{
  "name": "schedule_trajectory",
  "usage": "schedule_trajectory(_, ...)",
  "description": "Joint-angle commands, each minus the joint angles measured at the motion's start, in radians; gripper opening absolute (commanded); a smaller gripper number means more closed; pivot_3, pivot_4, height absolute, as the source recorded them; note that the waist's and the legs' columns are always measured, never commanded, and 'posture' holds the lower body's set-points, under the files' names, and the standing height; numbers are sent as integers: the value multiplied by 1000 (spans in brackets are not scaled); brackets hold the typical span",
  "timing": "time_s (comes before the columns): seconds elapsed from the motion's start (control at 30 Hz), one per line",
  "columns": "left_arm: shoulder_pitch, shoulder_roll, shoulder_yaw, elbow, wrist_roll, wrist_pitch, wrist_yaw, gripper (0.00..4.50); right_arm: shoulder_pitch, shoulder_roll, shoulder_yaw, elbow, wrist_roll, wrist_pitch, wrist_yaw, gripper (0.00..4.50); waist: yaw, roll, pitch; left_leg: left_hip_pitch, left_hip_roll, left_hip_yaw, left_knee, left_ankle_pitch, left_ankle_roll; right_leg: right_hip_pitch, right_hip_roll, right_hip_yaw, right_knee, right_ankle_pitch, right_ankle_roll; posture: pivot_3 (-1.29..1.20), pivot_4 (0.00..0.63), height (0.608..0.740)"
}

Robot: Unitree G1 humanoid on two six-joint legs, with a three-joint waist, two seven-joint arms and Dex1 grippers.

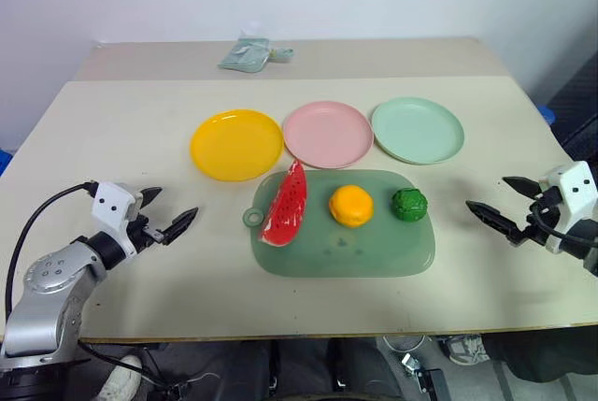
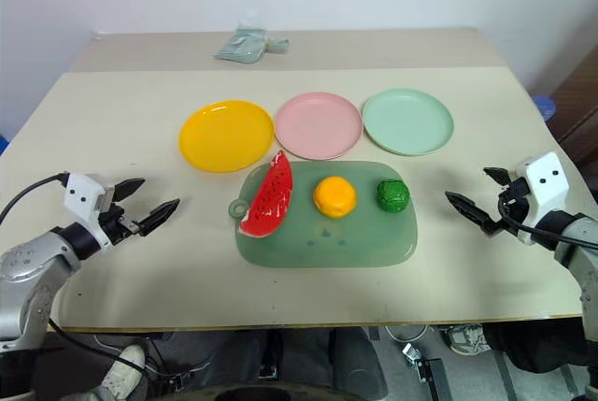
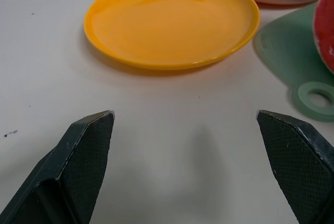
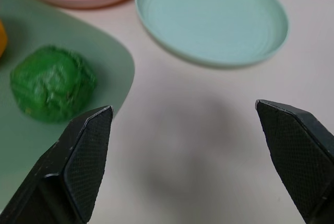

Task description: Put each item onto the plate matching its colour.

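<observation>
Three plates stand in a row across the table: yellow (image 1: 236, 145), pink (image 1: 327, 134) and mint green (image 1: 417, 130). In front of them, on a translucent green mat (image 1: 374, 251), lie a red watermelon wedge (image 1: 285, 205), a round orange fruit (image 1: 350, 206) and a bumpy dark-green ball (image 1: 408, 204). My left gripper (image 1: 168, 214) hovers open to the left of the mat, pointing toward the yellow plate (image 3: 172, 20). My right gripper (image 1: 500, 205) is open to the right of the mat, near the green ball (image 4: 52, 83) and the mint plate (image 4: 211, 18). Both hold nothing.
A crumpled pale-green pouch (image 1: 250, 52) lies at the far side of the table. The mat's ring handle (image 1: 253, 218) sticks out toward my left gripper. Bare tabletop lies around both grippers, and the front edge is close below them.
</observation>
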Motion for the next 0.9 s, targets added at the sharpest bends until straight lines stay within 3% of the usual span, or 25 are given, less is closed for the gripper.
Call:
schedule_trajectory(0.03,-9,-5,22,16,1,-45,-3,4500,-27,1,7,-9,-5,-19,-7,4477,1,0,0,0,0,0,0,0,0,0,0,0,0,0,0,0,150,740)
schedule_trajectory(0.43,-81,-28,-3,29,-24,-47,3,4500,-70,36,50,-64,-32,-42,-64,4477,1,0,0,0,0,0,0,0,0,0,0,0,0,0,0,0,150,740)
schedule_trajectory(0.57,-168,-30,-79,-4,-1,-7,8,4500,-95,50,85,-129,-41,-31,-97,4477,2,0,0,0,0,0,1,0,0,0,0,0,0,0,0,0,150,740)
schedule_trajectory(0.77,-388,-68,-188,-56,-81,196,38,4500,-118,62,99,-335,40,71,-136,4477,4,0,0,-1,0,0,2,0,0,0,0,0,1,0,1,0,150,740)
schedule_trajectory(0.9,-504,-80,-321,-141,-91,384,58,4500,-131,92,174,-471,113,146,-155,4477,2,0,0,-1,0,0,2,1,-1,0,1,0,1,0,1,0,150,740)
